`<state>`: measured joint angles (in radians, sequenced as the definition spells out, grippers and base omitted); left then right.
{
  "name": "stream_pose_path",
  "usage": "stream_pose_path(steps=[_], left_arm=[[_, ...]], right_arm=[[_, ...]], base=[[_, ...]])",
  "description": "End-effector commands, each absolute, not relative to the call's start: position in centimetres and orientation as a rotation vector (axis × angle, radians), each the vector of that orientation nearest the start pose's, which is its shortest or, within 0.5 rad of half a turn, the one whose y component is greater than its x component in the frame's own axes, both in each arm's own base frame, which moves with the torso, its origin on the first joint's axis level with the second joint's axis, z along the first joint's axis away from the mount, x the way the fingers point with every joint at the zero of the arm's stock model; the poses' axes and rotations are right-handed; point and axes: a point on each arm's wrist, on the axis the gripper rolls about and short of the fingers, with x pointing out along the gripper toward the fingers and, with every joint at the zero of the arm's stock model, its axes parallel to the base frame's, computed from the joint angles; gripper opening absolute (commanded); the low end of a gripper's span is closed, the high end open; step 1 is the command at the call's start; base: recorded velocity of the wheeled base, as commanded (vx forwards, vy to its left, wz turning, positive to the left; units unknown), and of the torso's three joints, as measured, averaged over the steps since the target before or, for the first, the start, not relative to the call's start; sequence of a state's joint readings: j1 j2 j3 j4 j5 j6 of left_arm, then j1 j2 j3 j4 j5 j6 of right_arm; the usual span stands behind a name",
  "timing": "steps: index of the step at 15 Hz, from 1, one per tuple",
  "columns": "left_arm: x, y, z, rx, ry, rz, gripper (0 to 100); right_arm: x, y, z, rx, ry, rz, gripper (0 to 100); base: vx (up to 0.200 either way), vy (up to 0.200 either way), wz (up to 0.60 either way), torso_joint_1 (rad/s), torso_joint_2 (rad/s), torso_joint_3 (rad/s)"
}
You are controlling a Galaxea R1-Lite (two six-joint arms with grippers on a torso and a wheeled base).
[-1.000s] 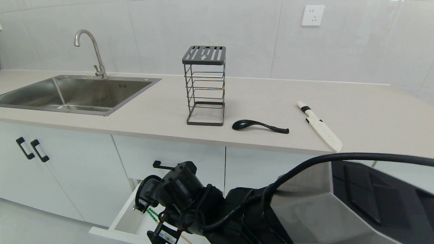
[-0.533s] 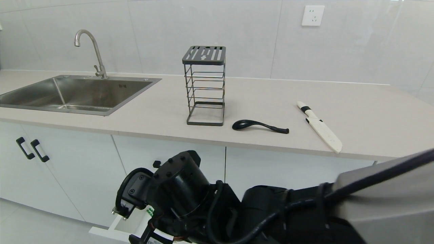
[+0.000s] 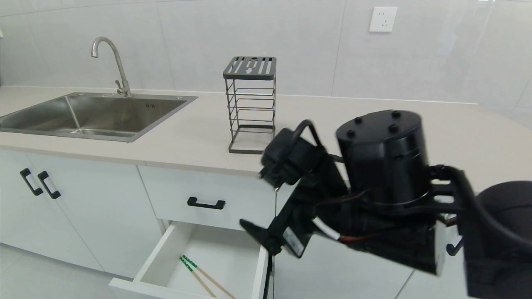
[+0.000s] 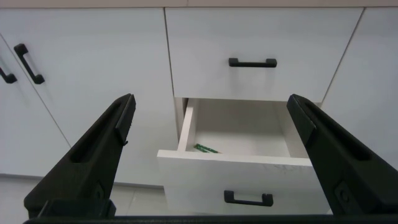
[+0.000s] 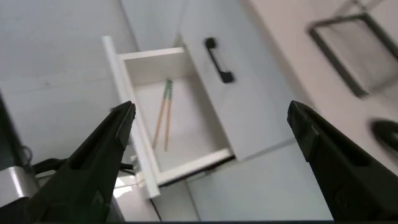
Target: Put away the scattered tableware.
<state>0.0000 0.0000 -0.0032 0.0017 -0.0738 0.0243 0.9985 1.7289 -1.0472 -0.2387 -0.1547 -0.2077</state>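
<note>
A white drawer (image 3: pixel 154 261) stands pulled out under the counter, with a pair of green-tipped wooden chopsticks (image 3: pixel 201 275) lying in it. My right arm (image 3: pixel 382 162) is raised in front of the counter and hides the spoon and knife there. My right gripper (image 5: pixel 210 112) is open and empty above the drawer (image 5: pixel 124 81) and chopsticks (image 5: pixel 163 115). A dark blurred shape, probably the black spoon (image 5: pixel 387 134), shows past the wire rack (image 5: pixel 357 50). My left gripper (image 4: pixel 210 102) is open and empty, facing the drawer (image 4: pixel 236 163) and chopsticks (image 4: pixel 205 149).
A dark wire rack (image 3: pixel 250 104) stands on the beige counter (image 3: pixel 187 141). A steel sink (image 3: pixel 83 112) with a tap (image 3: pixel 110 62) is at the left. A closed drawer with a black handle sits above the open one, cupboard doors (image 3: pixel 39 182) to the left.
My right arm has swung up and rightward from low by the drawer to counter height. It now covers the spoon and knife, and the drawer with the chopsticks has come into sight.
</note>
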Motion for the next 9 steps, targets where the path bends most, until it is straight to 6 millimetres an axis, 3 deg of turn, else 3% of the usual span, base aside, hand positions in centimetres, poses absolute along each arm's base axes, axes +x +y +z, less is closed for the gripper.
stream_pose_path(steps=[1,3,9], left_arm=[[-2.3,-0.2,7.6,0.025,-0.002,-0.074,100],[-2.3,-0.2,7.6,0.025,-0.002,-0.074,100],[-2.3,-0.2,7.6,0.025,-0.002,-0.074,100]], right_arm=[[18.1,23.4,22.0,-0.399,0.261,0.796,100],[21.6,20.2,22.4,-0.380,0.268,0.699,100],[29.1,15.6,19.8,-0.354,0.339,0.762,100]], base=[[0.000,0.000,0.00,0.000,0.00,0.000],[0.000,0.000,0.00,0.000,0.00,0.000],[0.000,0.000,0.00,0.000,0.00,0.000]])
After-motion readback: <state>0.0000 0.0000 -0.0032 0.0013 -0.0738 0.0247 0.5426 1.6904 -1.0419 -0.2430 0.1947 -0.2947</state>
